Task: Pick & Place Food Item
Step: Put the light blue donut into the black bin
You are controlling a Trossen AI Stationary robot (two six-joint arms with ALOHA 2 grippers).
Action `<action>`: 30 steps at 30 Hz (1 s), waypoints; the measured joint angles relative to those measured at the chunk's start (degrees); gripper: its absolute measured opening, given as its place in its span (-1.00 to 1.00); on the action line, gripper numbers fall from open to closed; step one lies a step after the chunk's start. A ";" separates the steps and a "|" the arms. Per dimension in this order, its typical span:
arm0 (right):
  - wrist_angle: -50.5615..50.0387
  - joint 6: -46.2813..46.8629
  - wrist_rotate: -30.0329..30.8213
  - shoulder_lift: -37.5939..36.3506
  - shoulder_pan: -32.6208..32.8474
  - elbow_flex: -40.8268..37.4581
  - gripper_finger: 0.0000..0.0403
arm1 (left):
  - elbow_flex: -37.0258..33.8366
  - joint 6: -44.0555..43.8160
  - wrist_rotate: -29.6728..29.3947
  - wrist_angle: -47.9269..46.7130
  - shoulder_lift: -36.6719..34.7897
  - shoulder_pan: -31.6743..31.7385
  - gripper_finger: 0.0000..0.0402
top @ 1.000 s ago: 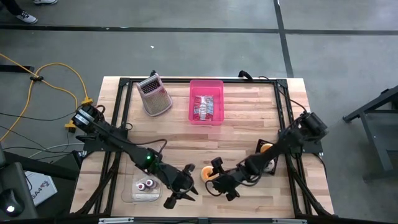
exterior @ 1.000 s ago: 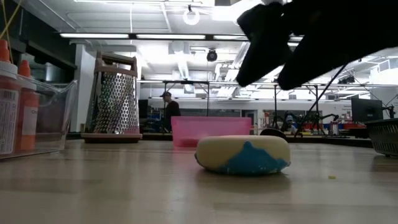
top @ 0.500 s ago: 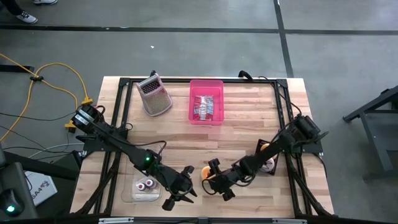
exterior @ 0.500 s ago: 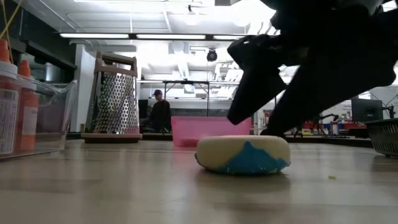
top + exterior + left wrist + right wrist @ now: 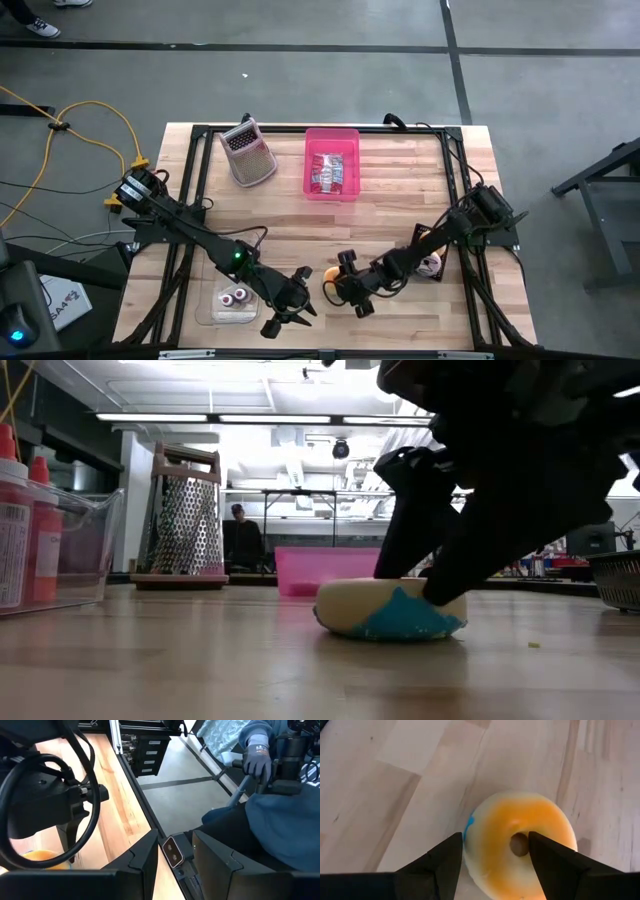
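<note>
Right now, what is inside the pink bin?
In the pink bin, the high view shows a few small wrapped packets, pale with red and blue print. What they contain, and anything beneath them, cannot be seen; in the low view the bin's wall hides them.

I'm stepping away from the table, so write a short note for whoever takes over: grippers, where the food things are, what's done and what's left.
Right gripper: jaws open, down over the doughnut, one finger on its outer edge, the other at its hole; not gripped yet.
Left gripper: idle, raised near the front edge of the table, holding nothing; its jaws are part open.
Doughnut: flat on the table near the front edge.
Pink bin: at the back, holding packets.
Done: right arm is in place for the pick.
Left: close, lift, and place the doughnut.
</note>
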 joint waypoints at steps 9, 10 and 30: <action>0.04 2.88 -1.09 0.00 0.02 0.00 0.07 | 0.00 0.00 -0.02 0.00 0.00 -0.22 -0.41; 0.04 2.88 -1.10 0.00 0.02 0.00 0.07 | 0.00 0.00 0.00 0.00 0.00 -0.24 -0.41; 0.61 2.86 -0.95 2.34 0.02 0.02 0.07 | 0.00 -0.70 -0.02 0.07 0.00 -0.26 -0.41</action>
